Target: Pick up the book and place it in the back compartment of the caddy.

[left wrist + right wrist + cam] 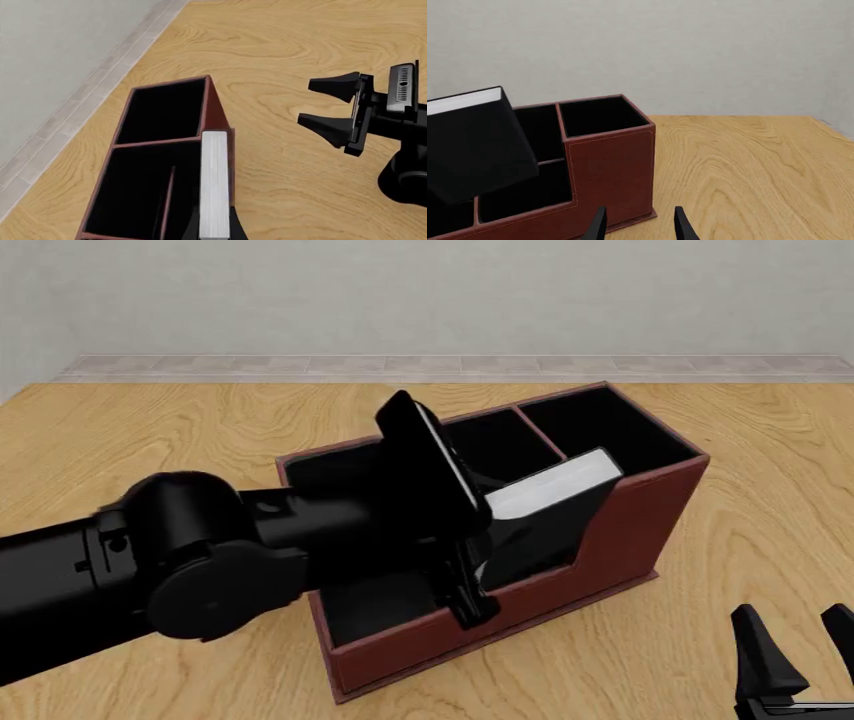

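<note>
The black book [554,490], white page edges up, hangs tilted over the middle of the reddish-brown caddy [627,530]. My left gripper [483,562] is shut on it, one finger on each cover [215,226]. In the left wrist view the book [215,180] lies along the caddy's low outer wall, beside the back compartment [183,200]. The right wrist view has the book [474,145] above that compartment [527,192], its lower corner near rim height. My right gripper [801,660] stands open and empty on the near right, apart from the caddy [610,170].
The tall-walled end bay [607,430] is on the caddy's right, the long end bay [334,475] on its left under my left arm. The table's far edge [441,383] meets a tiled strip and a grey wall. Bare wood [787,540] lies right of the caddy.
</note>
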Robot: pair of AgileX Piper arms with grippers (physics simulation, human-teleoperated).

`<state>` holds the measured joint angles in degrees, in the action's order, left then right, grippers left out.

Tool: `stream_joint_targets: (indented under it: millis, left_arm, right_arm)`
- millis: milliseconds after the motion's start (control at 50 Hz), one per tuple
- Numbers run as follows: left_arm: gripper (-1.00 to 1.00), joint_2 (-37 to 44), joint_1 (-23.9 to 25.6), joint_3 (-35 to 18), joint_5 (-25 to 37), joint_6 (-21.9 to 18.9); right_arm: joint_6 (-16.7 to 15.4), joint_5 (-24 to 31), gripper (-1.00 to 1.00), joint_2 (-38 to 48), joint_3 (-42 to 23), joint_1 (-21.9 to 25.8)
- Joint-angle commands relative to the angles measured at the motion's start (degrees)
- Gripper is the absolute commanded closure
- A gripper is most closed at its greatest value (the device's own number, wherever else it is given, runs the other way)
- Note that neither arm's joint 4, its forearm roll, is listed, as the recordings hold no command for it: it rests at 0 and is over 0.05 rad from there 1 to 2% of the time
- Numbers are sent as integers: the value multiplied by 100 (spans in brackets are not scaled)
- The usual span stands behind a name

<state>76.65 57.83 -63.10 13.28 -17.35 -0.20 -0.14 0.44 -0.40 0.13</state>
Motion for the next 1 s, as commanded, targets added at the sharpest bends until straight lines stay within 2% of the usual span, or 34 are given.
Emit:
stream_joint_targets:
  millis: [20, 560, 860, 1000]
  left_arm:
    - [100, 76, -59, -11, -154, -119]
    - [100, 379, -268, 179, -480, -121]
    - [100, 533, -472, 113, -550, -215]
    - [100, 567, -570, -9, -570, -134]
  right_arm:
    - [0, 0, -100, 0, 0, 0]
    - [-1, 0, -100, -1, 0, 0]
    - [1, 0, -100, 1, 0, 0]
    - [0, 0, -100, -1, 0, -1]
